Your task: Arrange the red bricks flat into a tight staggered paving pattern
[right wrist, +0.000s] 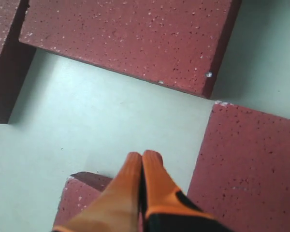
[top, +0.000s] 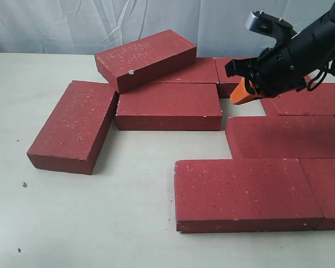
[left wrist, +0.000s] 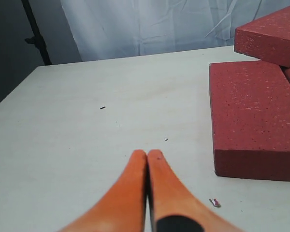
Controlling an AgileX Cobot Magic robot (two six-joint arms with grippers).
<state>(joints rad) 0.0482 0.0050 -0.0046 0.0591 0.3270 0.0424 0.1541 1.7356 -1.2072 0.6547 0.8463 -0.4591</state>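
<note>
Several red bricks lie on the pale table. One brick [top: 145, 57] leans tilted on top of two flat ones [top: 168, 106] [top: 192, 71]. Another brick [top: 72, 127] lies flat and askew at the left. Flat bricks at the front [top: 245, 192] and the right [top: 285, 137] [top: 318, 99] sit close together. My right gripper [top: 235, 100] [right wrist: 143, 154] is shut and empty, hovering over the bare gap between the bricks [right wrist: 130, 36] [right wrist: 253, 164]. My left gripper [left wrist: 147, 153] is shut and empty above bare table, with the askew brick [left wrist: 253, 121] off to one side. It does not show in the exterior view.
A white curtain [top: 72, 25] hangs behind the table. A dark stand [left wrist: 36, 38] rises past the table's far edge in the left wrist view. Small crumbs [top: 24, 183] dot the table. Bare table [top: 100, 223] spreads across the front left.
</note>
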